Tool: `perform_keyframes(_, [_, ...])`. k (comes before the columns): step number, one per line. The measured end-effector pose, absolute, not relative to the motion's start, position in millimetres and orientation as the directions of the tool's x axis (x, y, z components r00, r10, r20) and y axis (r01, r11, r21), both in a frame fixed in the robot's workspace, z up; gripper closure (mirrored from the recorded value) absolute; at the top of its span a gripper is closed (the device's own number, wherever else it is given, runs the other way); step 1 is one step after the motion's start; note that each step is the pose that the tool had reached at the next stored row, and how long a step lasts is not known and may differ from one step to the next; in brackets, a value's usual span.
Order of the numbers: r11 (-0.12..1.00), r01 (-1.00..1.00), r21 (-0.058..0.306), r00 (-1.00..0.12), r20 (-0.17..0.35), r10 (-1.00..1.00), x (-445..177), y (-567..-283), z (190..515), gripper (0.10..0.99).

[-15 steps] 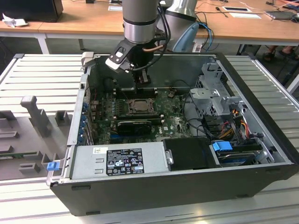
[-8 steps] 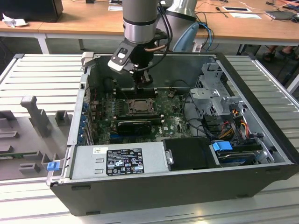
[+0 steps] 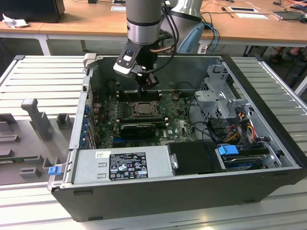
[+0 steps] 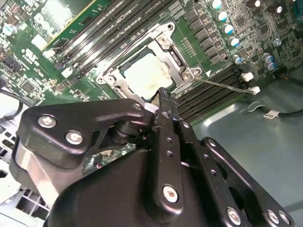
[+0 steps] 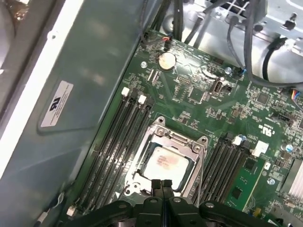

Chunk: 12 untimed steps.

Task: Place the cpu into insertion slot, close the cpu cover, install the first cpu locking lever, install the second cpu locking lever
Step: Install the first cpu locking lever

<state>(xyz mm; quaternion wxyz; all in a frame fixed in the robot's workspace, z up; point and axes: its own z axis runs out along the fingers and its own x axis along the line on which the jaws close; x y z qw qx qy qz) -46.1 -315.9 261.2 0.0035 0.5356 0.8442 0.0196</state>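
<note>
A dark computer case [image 3: 158, 196] lies open on a grey slatted desk [image 3: 38, 81], near the middle of it. Along the case's near wall sits a grey power supply [image 3: 120, 165]. Behind it the green board [image 3: 178, 126] covers the case floor, with a long black card [image 3: 138, 128] lying across it.

Just beyond the card is the insertion slot [image 5: 141, 166]. The cpu [image 5: 165, 164] sits inside it, pale face up. The cpu cover [image 5: 177, 138] lies flat over the slot, and the chip shows through its window. In the second wrist view the cpu [image 4: 144, 75] is ringed by the same cover [image 4: 135, 47]. A thin metal lever [image 4: 227, 85] runs out from one corner of the slot across the black memory slots [image 4: 208, 92].

The gripper [image 3: 146, 81] hangs over the far edge of the slot. In both wrist views its fingers are pressed together with nothing between them, and the gripper's tip [image 5: 162, 185] [image 4: 163, 97] sits at the rim of the cover. Whether it touches the metal cannot be told.

More memory slots [image 5: 120, 142] flank the slot, and a round coin battery [image 5: 165, 60] sits farther along the board. A metal drive cage [image 3: 223, 96] fills the case's far corner on the exterior view's right. Beyond the case stands a wooden desk [image 3: 86, 21].
</note>
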Motion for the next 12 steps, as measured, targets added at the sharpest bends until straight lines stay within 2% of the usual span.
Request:
perform_keyframes(6, [0.546, 0.837, 0.037, -0.547, 0.015, 0.837, -46.1, -316.3, 261.1, 0.980])
perform_keyframes(12, [0.571, 0.820, 0.037, -0.571, 0.015, 0.821, -46.4, -321.4, 260.8, 0.980])
